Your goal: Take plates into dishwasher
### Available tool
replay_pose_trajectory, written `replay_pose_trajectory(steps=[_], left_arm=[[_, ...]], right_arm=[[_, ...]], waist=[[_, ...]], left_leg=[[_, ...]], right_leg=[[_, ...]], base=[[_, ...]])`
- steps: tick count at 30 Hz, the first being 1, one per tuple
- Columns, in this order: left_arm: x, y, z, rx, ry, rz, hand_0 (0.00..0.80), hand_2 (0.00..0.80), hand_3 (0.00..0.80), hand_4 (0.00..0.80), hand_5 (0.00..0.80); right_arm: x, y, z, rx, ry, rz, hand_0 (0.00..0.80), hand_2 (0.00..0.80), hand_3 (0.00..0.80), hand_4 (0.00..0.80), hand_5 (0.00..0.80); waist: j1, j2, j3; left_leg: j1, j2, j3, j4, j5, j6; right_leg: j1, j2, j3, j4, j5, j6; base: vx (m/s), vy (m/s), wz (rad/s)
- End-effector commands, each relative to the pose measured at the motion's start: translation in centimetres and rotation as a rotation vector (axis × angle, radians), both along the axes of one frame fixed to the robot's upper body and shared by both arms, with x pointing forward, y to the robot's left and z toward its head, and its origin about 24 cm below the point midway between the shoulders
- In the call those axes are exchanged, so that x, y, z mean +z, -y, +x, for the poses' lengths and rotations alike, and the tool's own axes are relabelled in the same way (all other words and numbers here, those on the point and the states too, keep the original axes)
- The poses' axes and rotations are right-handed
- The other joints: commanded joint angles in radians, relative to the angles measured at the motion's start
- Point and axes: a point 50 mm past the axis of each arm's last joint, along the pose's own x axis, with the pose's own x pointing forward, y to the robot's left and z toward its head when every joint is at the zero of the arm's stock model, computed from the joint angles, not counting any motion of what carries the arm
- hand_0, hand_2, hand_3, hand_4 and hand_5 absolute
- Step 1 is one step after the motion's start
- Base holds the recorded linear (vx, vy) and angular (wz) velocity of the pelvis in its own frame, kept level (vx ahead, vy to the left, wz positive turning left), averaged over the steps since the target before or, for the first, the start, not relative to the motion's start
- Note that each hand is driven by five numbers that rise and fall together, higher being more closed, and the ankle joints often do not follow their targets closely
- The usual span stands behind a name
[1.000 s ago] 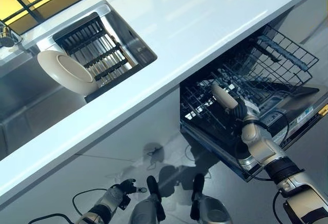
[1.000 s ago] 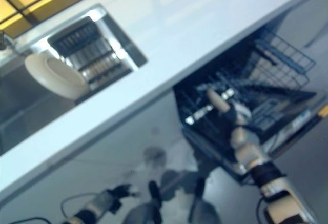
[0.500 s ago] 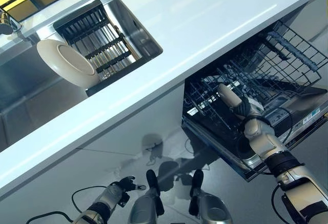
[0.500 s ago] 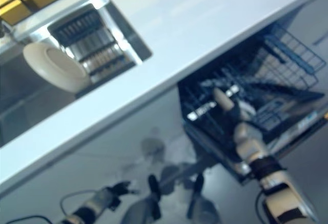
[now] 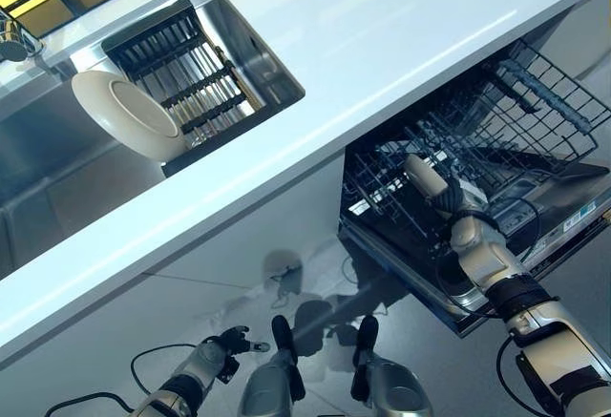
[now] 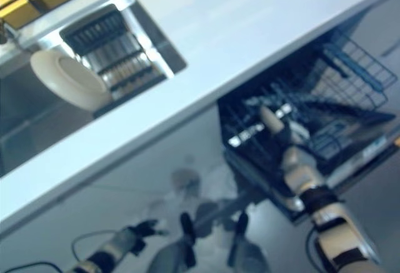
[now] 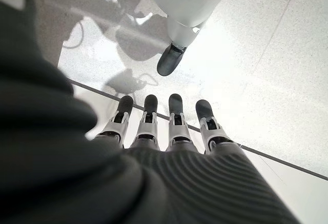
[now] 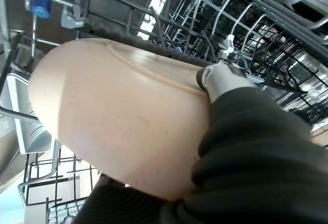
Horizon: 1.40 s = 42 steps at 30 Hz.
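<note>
Edging slightly deeper, right hand (image 5: 456,209), fingers pinching a cream plate (image 8: 118,126), is lowering it toward dishwasher rack (image 5: 535,116) tines, needing upright slotting; left hand (image 7: 169,131) is hanging open-fingered.

We see a kitchen: a white countertop (image 5: 382,45), a steel sink (image 5: 57,178) upper left, an open dishwasher rack (image 5: 496,140) at right.

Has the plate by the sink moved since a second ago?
No. The plate leans at the same corner of the sink rack; only the camera shifted.
</note>
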Motion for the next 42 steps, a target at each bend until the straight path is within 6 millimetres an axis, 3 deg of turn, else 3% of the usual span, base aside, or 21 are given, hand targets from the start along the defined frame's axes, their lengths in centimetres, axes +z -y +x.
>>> replay_pose_trajectory(steps=[1,39,40,41,42], left_arm=[[1.3,-1.3,1.7,-0.049,0.041,0.059,0.000,0.000,0.000,0.000,0.000],[1.2,-0.2,2.1,-0.067,0.040,0.047,0.000,0.000,0.000,0.000,0.000],[1.2,-0.2,2.1,-0.066,0.041,0.047,0.000,0.000,0.000,0.000,0.000],[1.2,-0.2,2.1,-0.067,0.041,0.048,0.000,0.000,0.000,0.000,0.000],[1.2,-0.2,2.1,-0.068,0.041,0.048,0.000,0.000,0.000,0.000,0.000]], right_arm=[[-0.6,-3.0,0.9,0.074,-0.026,0.065,0.800,0.800,0.800,0.800,0.800],[-3.9,-6.1,0.5,0.136,-0.160,0.078,0.800,0.800,0.800,0.800,0.800],[-3.9,-6.1,0.5,0.135,-0.159,0.075,0.756,0.756,0.756,0.756,0.756],[-3.9,-6.1,0.5,0.133,-0.157,0.077,0.640,0.640,0.640,0.640,0.640],[-3.9,-6.1,0.5,0.132,-0.157,0.077,0.605,0.605,0.605,0.605,0.605]], waist=[[0.024,-0.087,0.023],[0.028,-0.079,0.022],[0.028,-0.079,0.022],[0.029,-0.079,0.023],[0.029,-0.079,0.023]], left_leg=[[-0.016,-0.090,0.051,-0.003,-0.129,0.024],[-0.014,-0.100,0.047,-0.004,-0.132,0.025],[-0.014,-0.100,0.047,-0.004,-0.132,0.025],[-0.014,-0.100,0.047,-0.004,-0.132,0.026],[-0.013,-0.100,0.046,-0.004,-0.133,0.026]], right_leg=[[-0.026,0.014,0.023,0.143,-0.226,-0.022],[-0.017,0.010,0.018,0.130,-0.219,-0.021],[-0.017,0.009,0.018,0.130,-0.219,-0.022],[-0.016,0.010,0.018,0.130,-0.220,-0.022],[-0.017,0.010,0.018,0.130,-0.220,-0.022]], base=[[0.000,0.000,0.00],[0.000,0.000,0.00],[0.000,0.000,0.00],[0.000,0.000,0.00],[0.000,0.000,0.00]])
